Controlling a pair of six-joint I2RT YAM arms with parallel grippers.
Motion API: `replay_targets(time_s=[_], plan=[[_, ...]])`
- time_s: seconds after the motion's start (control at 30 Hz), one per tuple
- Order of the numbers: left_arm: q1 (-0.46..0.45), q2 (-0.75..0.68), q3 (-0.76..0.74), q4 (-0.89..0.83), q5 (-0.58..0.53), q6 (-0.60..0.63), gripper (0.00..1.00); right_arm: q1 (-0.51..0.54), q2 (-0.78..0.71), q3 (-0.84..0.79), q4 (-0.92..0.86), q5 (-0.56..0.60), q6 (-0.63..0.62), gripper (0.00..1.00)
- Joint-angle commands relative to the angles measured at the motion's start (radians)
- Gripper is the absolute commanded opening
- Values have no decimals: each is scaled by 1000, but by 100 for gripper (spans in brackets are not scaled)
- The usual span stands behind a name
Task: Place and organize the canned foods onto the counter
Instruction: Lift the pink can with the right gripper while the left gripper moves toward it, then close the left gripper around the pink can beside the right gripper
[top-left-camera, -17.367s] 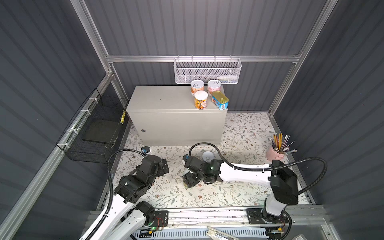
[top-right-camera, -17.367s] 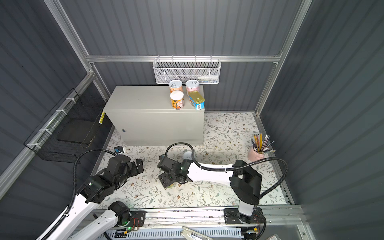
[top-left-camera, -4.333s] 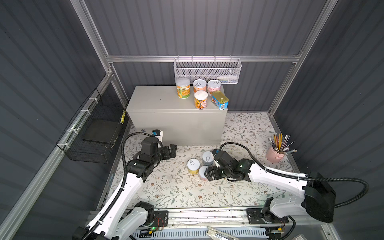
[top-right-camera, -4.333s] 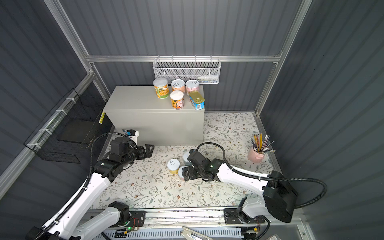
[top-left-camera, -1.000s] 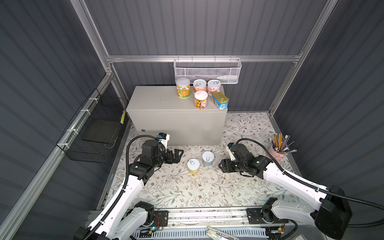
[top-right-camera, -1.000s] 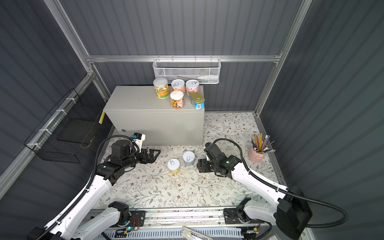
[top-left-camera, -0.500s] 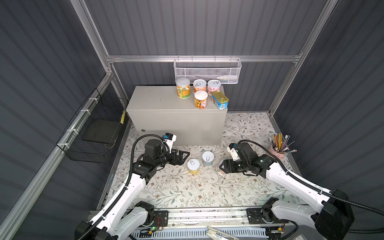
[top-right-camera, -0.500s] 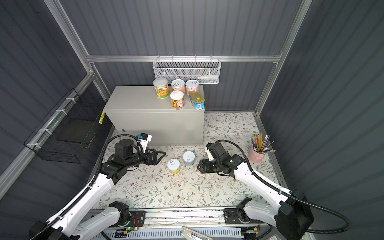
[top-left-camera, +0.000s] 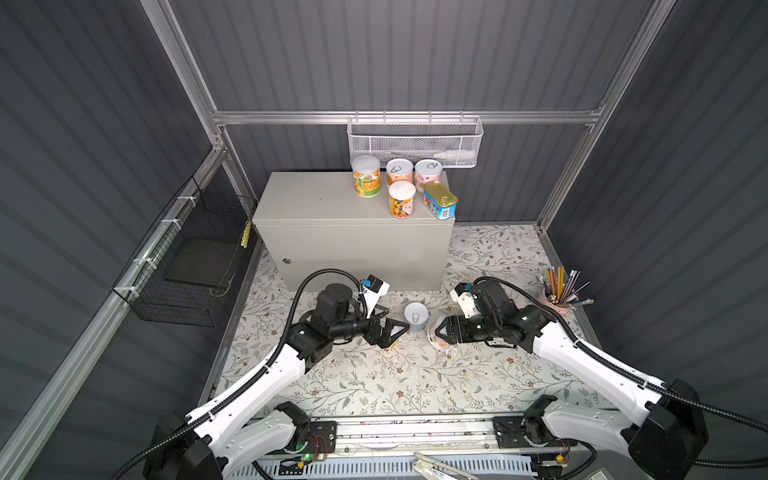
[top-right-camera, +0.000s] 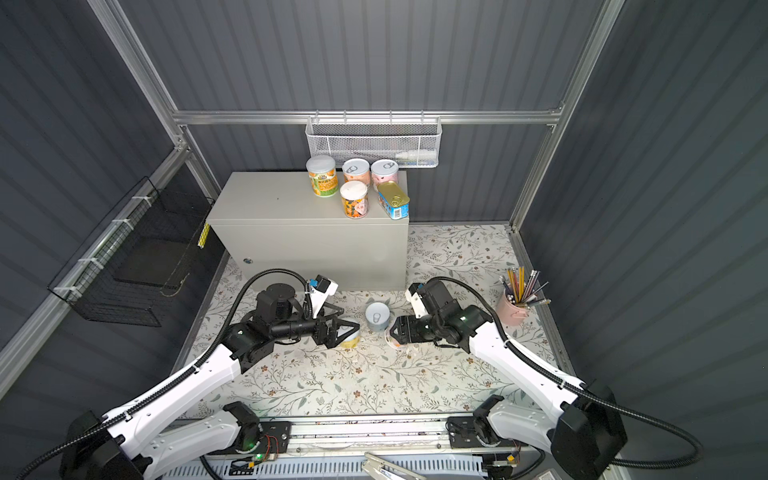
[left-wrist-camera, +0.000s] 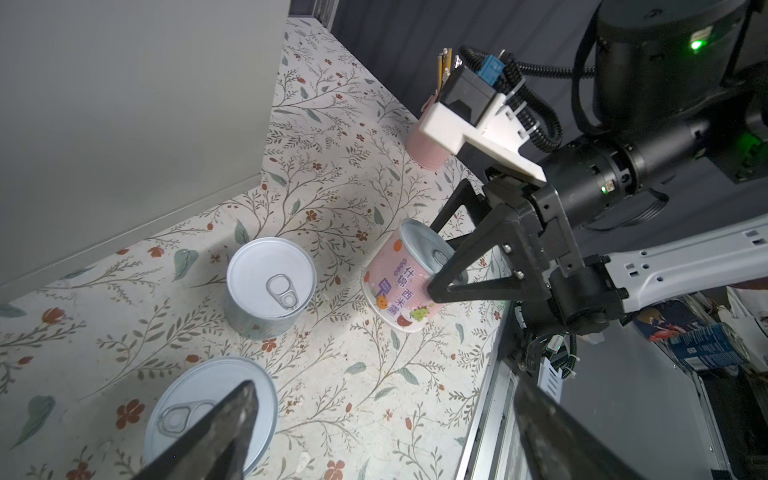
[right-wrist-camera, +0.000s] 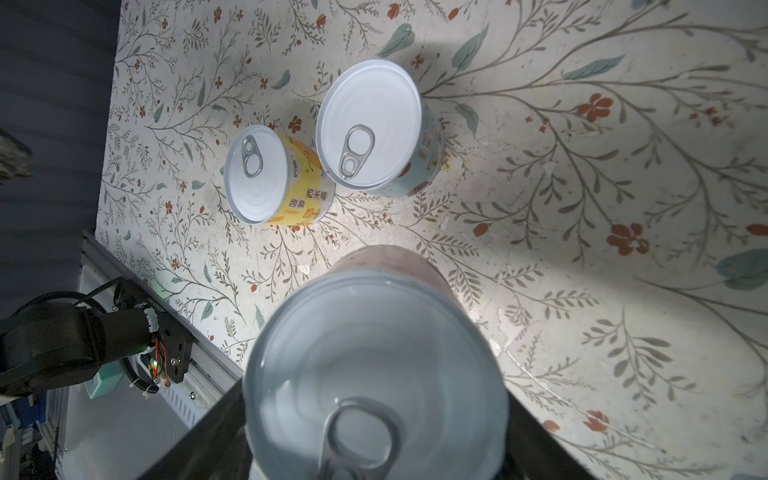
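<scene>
Arriving over yellow can (right-wrist-camera: 274, 178), left tool (top-right-camera: 348, 322).

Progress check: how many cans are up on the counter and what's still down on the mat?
Done: four round cans and the blue tin stand on the counter. In hand: the right gripper is shut on the pink can, tilted near the mat. Still to go: the yellow can, with the open left gripper over it, and the pale blue can, both upright.

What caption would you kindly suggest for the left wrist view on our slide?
Right gripper clamps a tilted pink can over the floral mat, near an upright pale blue can.
</scene>
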Motion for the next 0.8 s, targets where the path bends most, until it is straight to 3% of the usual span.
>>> replay_targets(time_s=[0.0,0.77], plan=[[-27,25,-10,40,28,61,96,-8,-22,49,0,-33,-13,72],[-164,223,11,237,109,89,90,-15,-21,74,-1,-163,8,73]])
